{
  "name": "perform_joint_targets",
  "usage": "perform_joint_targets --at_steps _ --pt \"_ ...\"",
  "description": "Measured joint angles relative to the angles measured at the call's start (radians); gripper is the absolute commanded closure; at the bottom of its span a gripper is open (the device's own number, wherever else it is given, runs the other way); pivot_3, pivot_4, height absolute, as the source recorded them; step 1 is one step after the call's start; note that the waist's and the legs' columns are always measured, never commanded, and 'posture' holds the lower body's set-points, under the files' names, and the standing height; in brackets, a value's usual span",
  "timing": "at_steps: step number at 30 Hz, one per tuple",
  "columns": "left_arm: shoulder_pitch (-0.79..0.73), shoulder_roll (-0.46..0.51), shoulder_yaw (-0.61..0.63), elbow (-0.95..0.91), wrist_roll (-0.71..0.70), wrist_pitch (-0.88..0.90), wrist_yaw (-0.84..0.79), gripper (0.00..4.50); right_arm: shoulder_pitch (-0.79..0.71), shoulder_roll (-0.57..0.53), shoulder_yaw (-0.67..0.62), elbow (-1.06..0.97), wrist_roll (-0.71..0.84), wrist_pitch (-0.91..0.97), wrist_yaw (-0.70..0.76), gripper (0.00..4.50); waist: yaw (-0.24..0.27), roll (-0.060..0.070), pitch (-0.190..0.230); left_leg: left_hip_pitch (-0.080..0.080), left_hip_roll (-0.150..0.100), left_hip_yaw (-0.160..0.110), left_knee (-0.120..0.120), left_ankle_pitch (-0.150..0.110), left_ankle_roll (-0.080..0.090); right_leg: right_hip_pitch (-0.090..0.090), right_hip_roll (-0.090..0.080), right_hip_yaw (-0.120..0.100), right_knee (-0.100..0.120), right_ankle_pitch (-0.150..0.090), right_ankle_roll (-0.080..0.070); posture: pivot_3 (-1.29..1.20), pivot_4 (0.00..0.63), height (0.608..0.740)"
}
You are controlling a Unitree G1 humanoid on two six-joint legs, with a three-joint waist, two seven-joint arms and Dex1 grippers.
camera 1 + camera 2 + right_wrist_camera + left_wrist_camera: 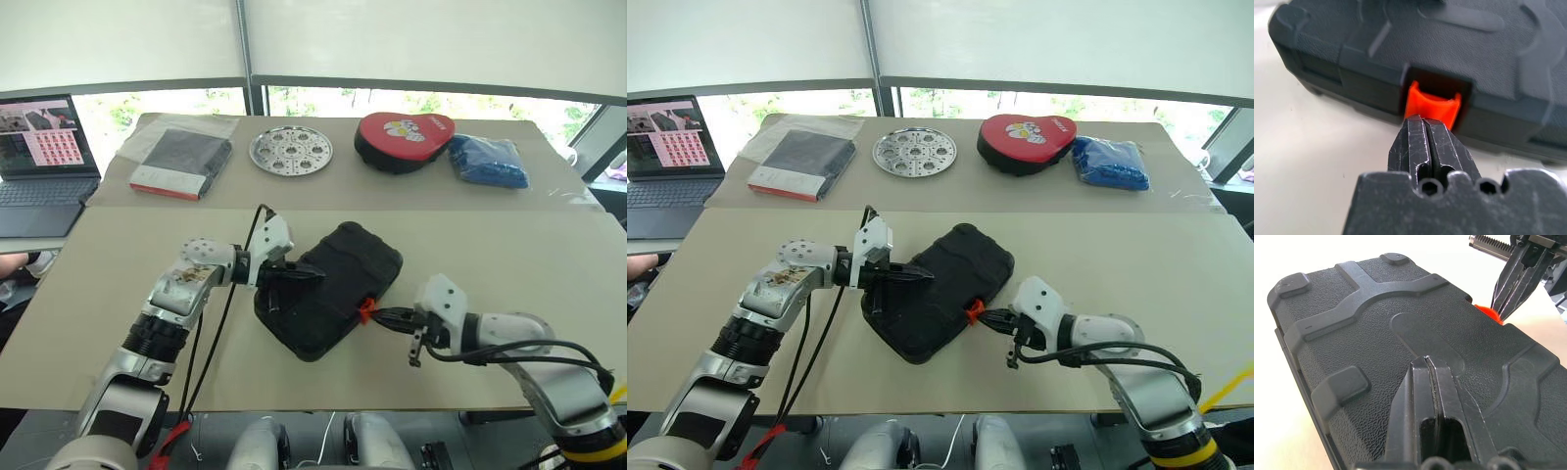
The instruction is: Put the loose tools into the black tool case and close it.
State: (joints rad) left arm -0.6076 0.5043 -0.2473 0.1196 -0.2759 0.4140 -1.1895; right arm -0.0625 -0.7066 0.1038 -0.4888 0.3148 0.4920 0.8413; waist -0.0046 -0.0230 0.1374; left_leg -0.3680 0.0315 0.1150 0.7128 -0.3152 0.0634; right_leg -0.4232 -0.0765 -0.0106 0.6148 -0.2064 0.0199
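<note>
Latch work needs care: with the case lying lid-up mid-table, my left gripper, fingers shut and empty, pins the lid while my right gripper, also shut and empty, presses the orange tab squarely home.

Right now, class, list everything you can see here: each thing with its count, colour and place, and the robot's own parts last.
Tool case: one, black, lid up, front middle of the table.
Latch: one, orange, on the case's edge facing the right arm.
Tray: one, silver, round with holes, back middle.
Pouch: one, red top and black sides, back, right of the tray.
Bundle: one, blue, back right.
Book: one, dark, in clear wrap, back left.
Laptop: one, open, far left.
Table: one, beige.
Left tool: shut, tip on the case lid.
Right tool: shut, tip at the latch.
</note>
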Motion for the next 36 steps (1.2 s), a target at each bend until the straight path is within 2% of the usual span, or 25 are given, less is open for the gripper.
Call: perform_joint_targets --at_steps 14,30,36 --pt "0.005 0.003 -0.001 -0.005 0.000 0.004 0.003 4.50 -0.028 0.002 0.063 0.055 -0.079 0.034 -0.018 4.47 -0.004 0.000 -0.001 0.000 0.000 0.000 0.000 0.000 0.000 0.000 0.000 0.000 0.000 0.000 0.000 0.00 0.150 0.740" --pt "0.009 0.014 -0.029 -0.032 0.022 0.006 0.010 4.50 -0.051 -0.001 0.065 0.057 -0.076 0.072 -0.008 4.47 -0.007 0.001 -0.001 0.000 0.000 0.000 0.000 0.000 0.000 0.000 0.000 0.000 0.001 0.000 0.000 0.00 0.150 0.740" --pt "0.010 0.014 -0.031 -0.034 0.029 0.006 0.015 4.50 -0.141 0.029 0.121 0.118 -0.108 0.086 -0.003 4.47 -0.013 0.000 -0.001 0.001 0.000 0.000 0.000 0.001 -0.001 0.000 0.000 0.000 0.001 0.001 -0.002 0.00 0.150 0.740"
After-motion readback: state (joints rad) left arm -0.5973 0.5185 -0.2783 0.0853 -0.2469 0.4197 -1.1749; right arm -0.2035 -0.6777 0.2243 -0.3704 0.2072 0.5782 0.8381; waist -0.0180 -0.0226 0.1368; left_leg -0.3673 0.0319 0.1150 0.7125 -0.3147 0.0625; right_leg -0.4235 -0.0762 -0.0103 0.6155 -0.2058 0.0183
